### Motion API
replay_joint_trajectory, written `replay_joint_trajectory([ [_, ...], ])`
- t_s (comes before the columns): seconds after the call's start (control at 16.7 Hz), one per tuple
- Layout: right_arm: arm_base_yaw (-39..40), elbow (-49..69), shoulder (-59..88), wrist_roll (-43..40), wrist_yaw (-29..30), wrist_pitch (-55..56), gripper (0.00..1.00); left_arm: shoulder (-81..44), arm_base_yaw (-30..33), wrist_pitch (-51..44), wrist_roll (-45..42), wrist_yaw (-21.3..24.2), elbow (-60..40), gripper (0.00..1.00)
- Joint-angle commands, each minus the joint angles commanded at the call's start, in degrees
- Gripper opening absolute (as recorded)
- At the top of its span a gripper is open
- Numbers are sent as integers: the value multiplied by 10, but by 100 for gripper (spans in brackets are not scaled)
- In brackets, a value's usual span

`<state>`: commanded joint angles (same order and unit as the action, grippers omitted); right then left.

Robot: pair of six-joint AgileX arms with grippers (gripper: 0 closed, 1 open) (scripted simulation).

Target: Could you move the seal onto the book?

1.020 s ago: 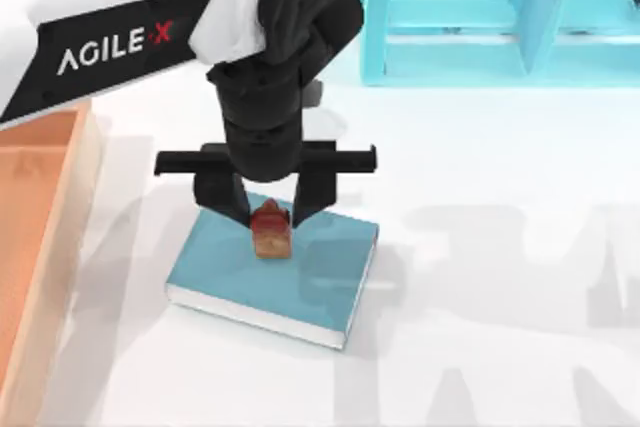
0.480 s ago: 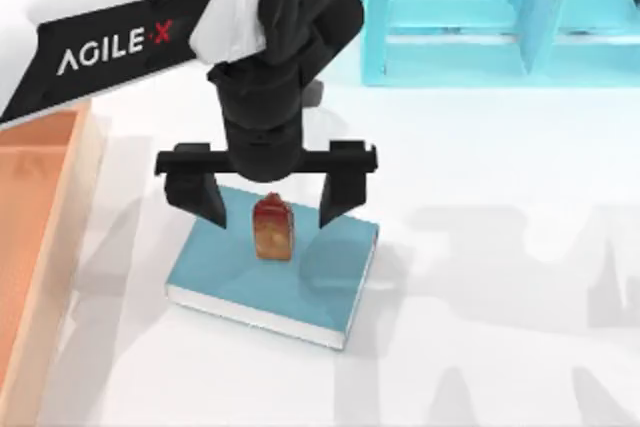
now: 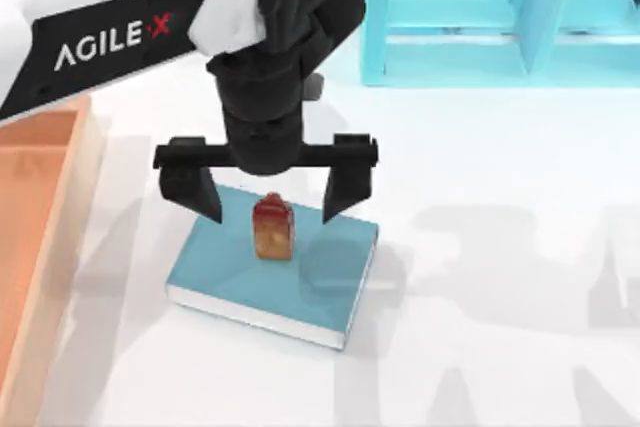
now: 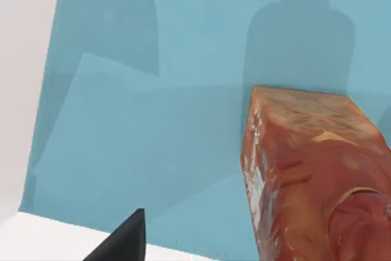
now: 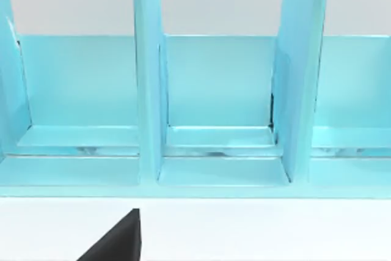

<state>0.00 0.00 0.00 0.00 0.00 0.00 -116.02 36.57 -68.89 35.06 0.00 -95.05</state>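
The seal (image 3: 272, 227), a small amber-brown block with a dark red top, stands upright on the teal-blue book (image 3: 230, 272) near its middle. My left gripper (image 3: 268, 197) hangs over it, open, one finger on each side and well apart from the seal. In the left wrist view the seal (image 4: 311, 175) looms close on the book cover (image 4: 153, 120), with one dark fingertip (image 4: 122, 242) at the frame's edge. The right wrist view shows a dark fingertip (image 5: 116, 239) of my right gripper.
A large turquoise shelf unit (image 3: 500, 12) stands at the back right, and it faces the right wrist camera (image 5: 208, 108). An orange tray (image 3: 35, 247) runs along the left edge. White table lies to the right of the book.
My left gripper let go of the seal, spreading its fingers wide, then rose slightly. The seal stays upright on the book.
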Motion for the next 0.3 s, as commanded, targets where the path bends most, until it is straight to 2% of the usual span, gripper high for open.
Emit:
replay_joint_trajectory([
  [0.3,0,0,0,0,0,0,100,6,0,-45,0,0,-40,100],
])
